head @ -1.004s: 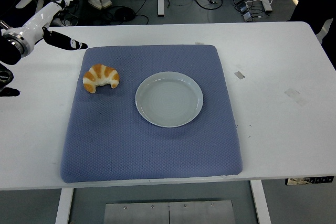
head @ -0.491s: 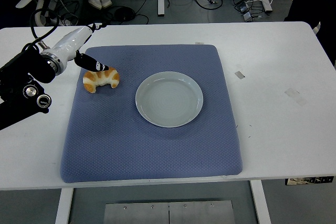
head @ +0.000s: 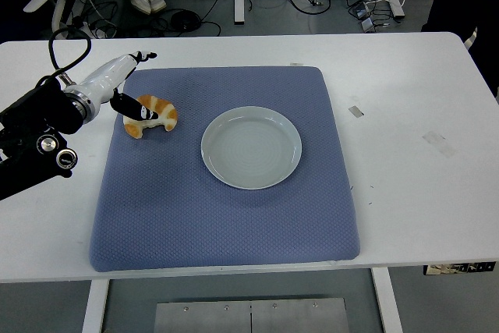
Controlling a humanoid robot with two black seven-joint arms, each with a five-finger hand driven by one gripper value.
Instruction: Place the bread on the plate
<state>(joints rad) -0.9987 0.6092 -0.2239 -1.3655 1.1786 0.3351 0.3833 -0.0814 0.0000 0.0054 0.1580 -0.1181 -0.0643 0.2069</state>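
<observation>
At the left of the frame, the robot's left hand [head: 129, 95] spreads its dark fingers over a curved, glossy croissant [head: 151, 115] on a quilted blue mat [head: 226, 224], left of the smooth round grey plate [head: 251, 147].

Left arm reaches in from left edge — robot hand [head: 129, 93] extended, fingers spread.

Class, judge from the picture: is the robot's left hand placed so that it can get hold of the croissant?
Probably yes. The left hand is already at the croissant, fingers over its left end, and nothing lies between them on the blue mat.
</observation>
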